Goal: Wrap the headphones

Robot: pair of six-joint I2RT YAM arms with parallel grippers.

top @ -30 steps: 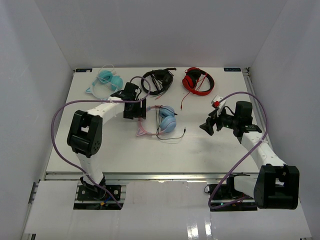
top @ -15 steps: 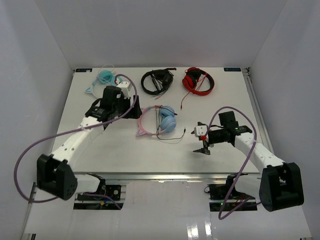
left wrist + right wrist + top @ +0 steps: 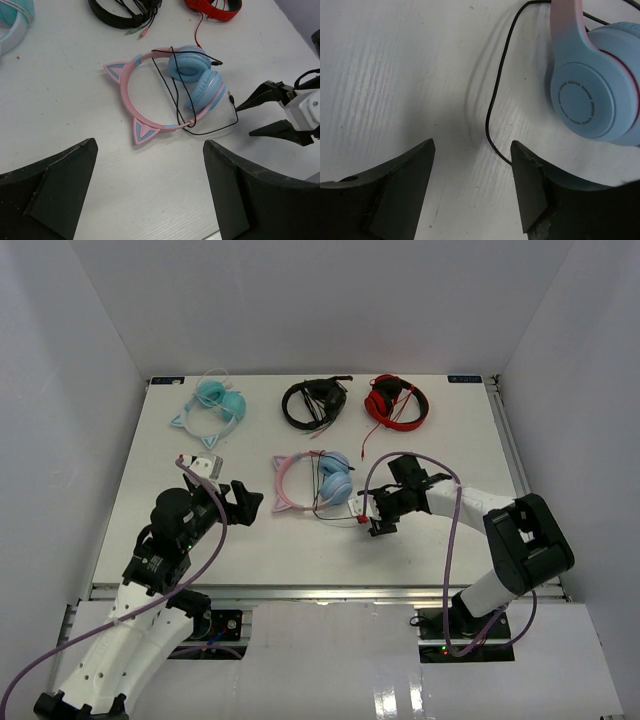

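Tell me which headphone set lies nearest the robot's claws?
The pink cat-ear headphones with light blue earcups, mid-table; the teal cat-ear set, black set and red set lie along the far edge.

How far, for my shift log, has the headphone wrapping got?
Done: the cable is partly wound around the headphones; its end lies loose on the table. In hand: the right gripper is open over a cable loop beside the earcup; the left gripper is open near the headband, holding nothing. Left: grasp the cable and wind the rest on.
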